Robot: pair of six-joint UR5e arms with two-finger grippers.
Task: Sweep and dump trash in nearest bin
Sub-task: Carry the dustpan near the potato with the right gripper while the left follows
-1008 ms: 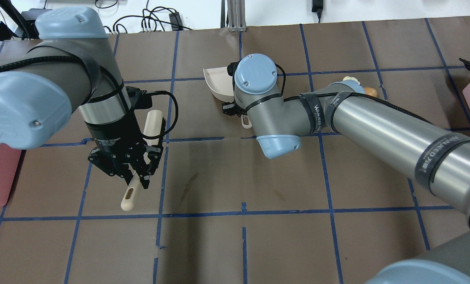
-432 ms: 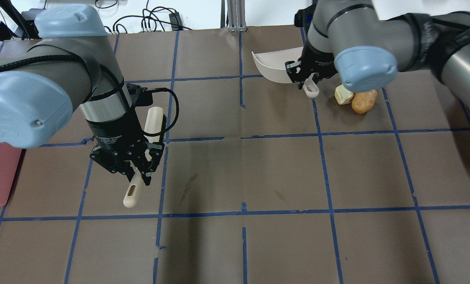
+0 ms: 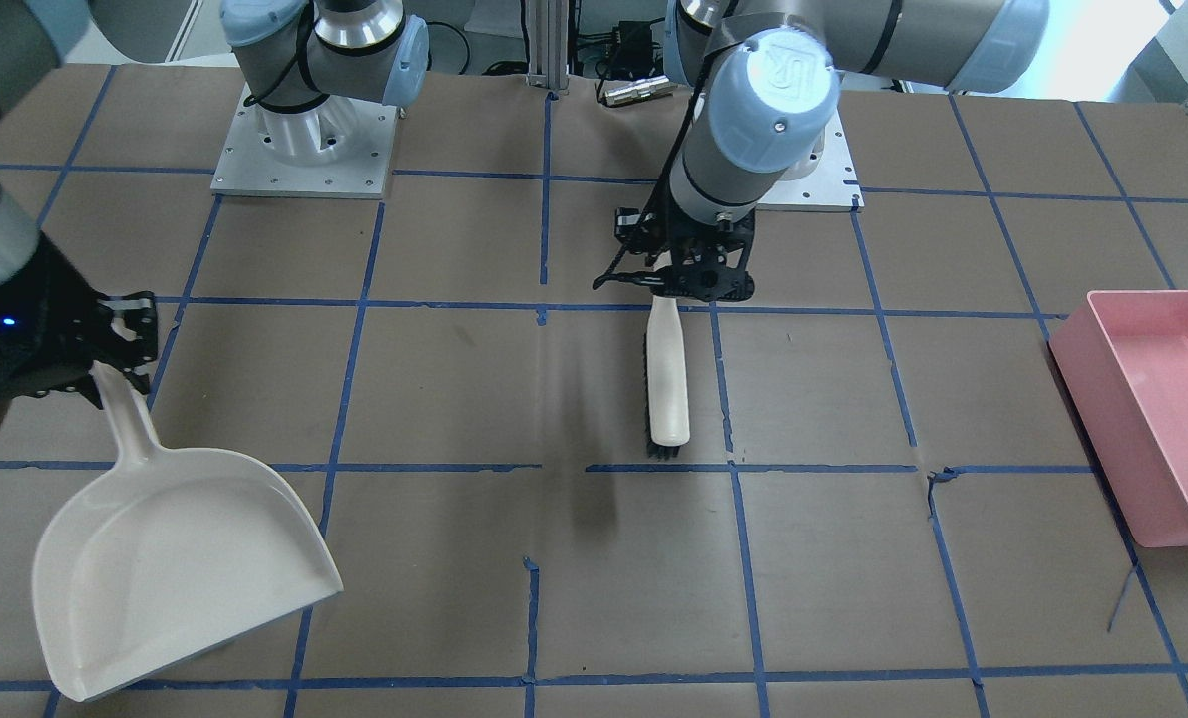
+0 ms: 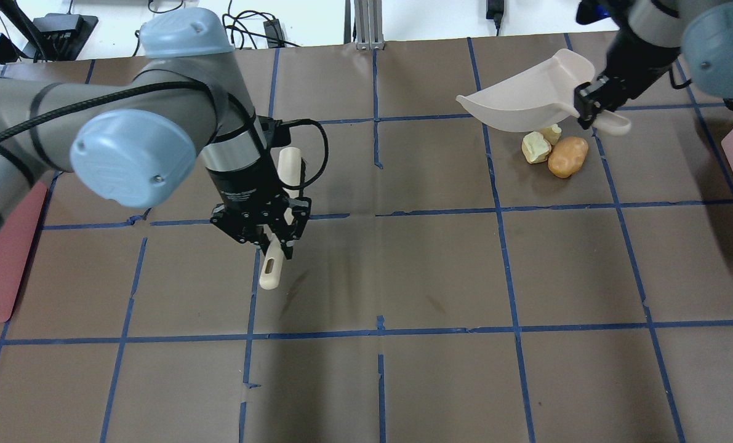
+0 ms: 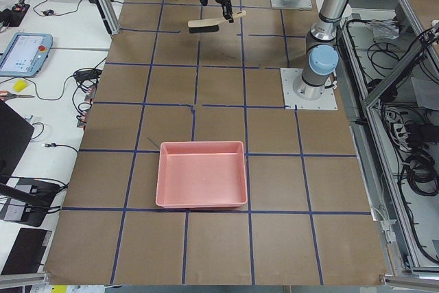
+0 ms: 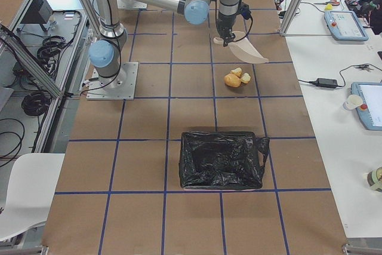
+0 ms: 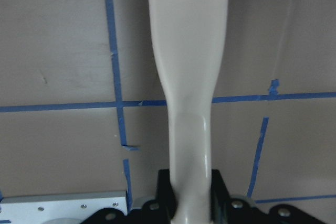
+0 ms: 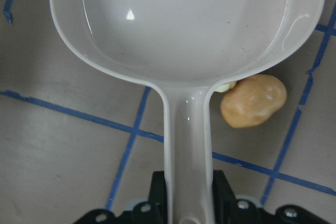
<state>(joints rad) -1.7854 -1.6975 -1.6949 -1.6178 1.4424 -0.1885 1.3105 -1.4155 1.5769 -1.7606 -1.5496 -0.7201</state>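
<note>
Trash (image 4: 558, 157) clusters beside the dustpan's (image 4: 520, 98) edge, well apart from brush (image 3: 669, 384)

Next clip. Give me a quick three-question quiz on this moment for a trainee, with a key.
1. True or false: the dustpan held by the right end effector is empty.
2. The three trash lumps lie: A in the dustpan; B on the table; C in a bin.
3. Fill in: the left end effector grips a ____.

Key: 1 true. 2 B. 3 brush.
</note>
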